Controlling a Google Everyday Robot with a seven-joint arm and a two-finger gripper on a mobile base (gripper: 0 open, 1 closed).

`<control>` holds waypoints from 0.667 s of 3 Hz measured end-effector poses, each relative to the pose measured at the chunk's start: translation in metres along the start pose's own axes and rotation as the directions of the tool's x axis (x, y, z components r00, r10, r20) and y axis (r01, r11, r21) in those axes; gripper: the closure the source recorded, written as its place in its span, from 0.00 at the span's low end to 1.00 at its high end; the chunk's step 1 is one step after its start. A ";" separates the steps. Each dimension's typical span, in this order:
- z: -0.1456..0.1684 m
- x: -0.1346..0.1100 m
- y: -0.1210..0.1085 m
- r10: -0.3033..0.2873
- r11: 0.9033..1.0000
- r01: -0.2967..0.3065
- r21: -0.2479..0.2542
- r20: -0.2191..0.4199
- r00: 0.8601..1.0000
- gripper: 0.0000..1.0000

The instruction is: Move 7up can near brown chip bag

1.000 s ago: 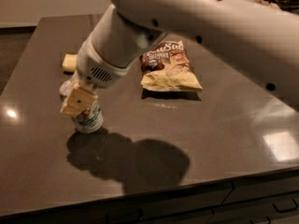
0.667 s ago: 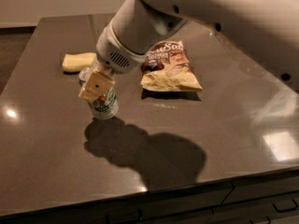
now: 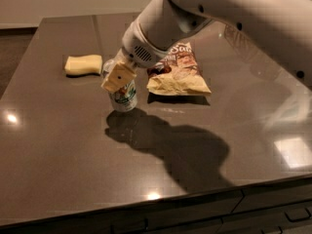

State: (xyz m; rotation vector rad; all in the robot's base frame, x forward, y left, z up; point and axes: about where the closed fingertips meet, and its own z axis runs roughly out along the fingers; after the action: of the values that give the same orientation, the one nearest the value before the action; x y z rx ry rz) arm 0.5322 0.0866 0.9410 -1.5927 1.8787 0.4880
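The 7up can (image 3: 124, 97) stands upright on the dark table, white and green, just left of the brown chip bag (image 3: 179, 72). The bag lies flat, cream-tan with a dark centre panel, partly hidden by my arm. My gripper (image 3: 117, 76) reaches down from the upper right and is shut on the can's top, with a tan finger pad (image 3: 118, 77) in front of it. A narrow gap lies between the can and the bag's left edge.
A pale yellow sponge (image 3: 84, 64) lies to the left of the can. The table's front edge (image 3: 161, 204) runs along the bottom, with drawers below. My arm's shadow falls on the table in front of the can.
My gripper has carried the can back and to the right, from the front left of the table to a spot just left of the chip bag.
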 end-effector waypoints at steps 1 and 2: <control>0.007 0.004 -0.012 0.017 1.000 -0.017 0.019 0.005 1.000 1.00; 0.009 0.012 -0.025 0.030 0.998 -0.029 0.061 0.000 1.000 0.82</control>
State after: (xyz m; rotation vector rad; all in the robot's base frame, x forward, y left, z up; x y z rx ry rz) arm 0.5579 0.0777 0.9291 -1.5277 1.9018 0.4388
